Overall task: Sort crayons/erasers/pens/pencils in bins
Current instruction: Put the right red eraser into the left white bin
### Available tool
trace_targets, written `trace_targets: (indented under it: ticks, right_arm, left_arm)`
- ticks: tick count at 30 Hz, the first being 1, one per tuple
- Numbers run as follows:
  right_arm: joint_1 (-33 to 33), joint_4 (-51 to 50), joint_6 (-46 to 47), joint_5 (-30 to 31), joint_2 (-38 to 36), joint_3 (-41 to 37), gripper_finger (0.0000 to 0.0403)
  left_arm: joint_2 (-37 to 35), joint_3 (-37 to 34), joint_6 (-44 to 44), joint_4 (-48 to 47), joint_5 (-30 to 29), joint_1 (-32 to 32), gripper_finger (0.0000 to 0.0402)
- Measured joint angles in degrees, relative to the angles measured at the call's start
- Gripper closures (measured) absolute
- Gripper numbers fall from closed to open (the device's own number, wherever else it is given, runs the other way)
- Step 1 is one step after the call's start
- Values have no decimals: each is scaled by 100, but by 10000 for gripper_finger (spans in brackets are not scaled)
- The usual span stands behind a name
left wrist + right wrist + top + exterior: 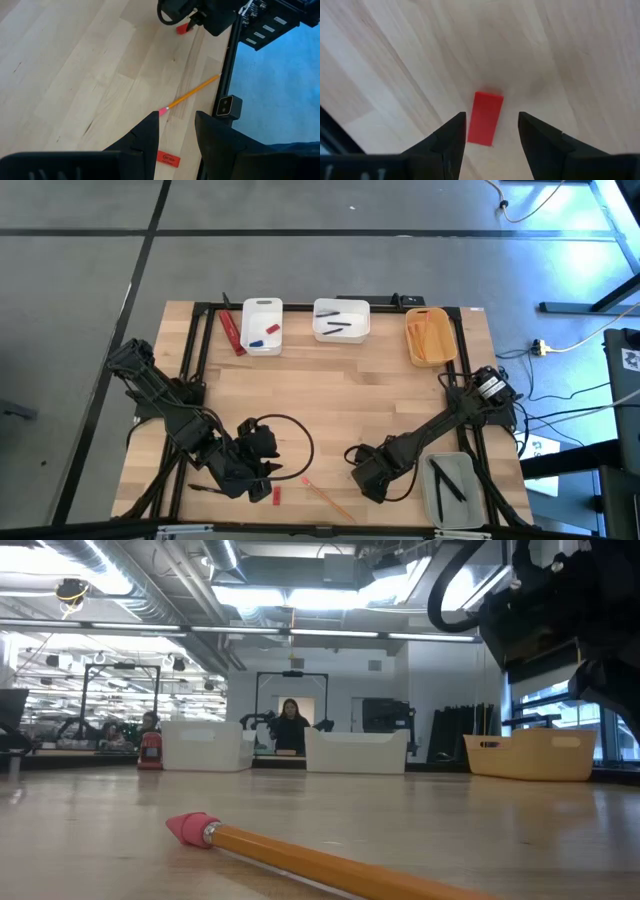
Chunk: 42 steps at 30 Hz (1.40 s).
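One red eraser [486, 118] lies between my right gripper's [491, 134] spread, empty fingers, long axis running with the gap; gripper sits at table's 5 o'clock. Left gripper [176, 131], parted, waits near the pencil [192, 93]

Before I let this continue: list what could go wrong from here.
1. The right end effector is open over a red eraser lying flat on the table; its fingers may scrape the wood or pinch off-centre.
2. The left end effector, open, sits near the pencil and could nudge it toward the table edge.
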Motion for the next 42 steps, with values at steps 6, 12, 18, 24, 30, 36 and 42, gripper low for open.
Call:
trace_targets:
  ticks: [6,12,18,24,30,36,42]
  right_arm:
    - [2,10,-39,0,119,0,222]
    - [2,46,-52,0,126,0,222]
    - [2,66,177,84,126,0,222]
    - [2,163,245,108,259,7,222]
    - [2,149,260,105,371,28,222]
    - [0,149,234,107,368,26,224]
    - [-2,122,236,114,375,13,262]
  left_arm:
    - [0,0,4,0,1,0,282]
    - [0,0,4,-2,2,0,282]
    - [0,0,4,-2,0,1,282]
    - [0,0,2,-2,1,2,282]
    - [0,0,0,-4,0,0,282]
    - [-2,0,0,-4,0,2,282]
    - [-2,0,0,-4,0,2,282]
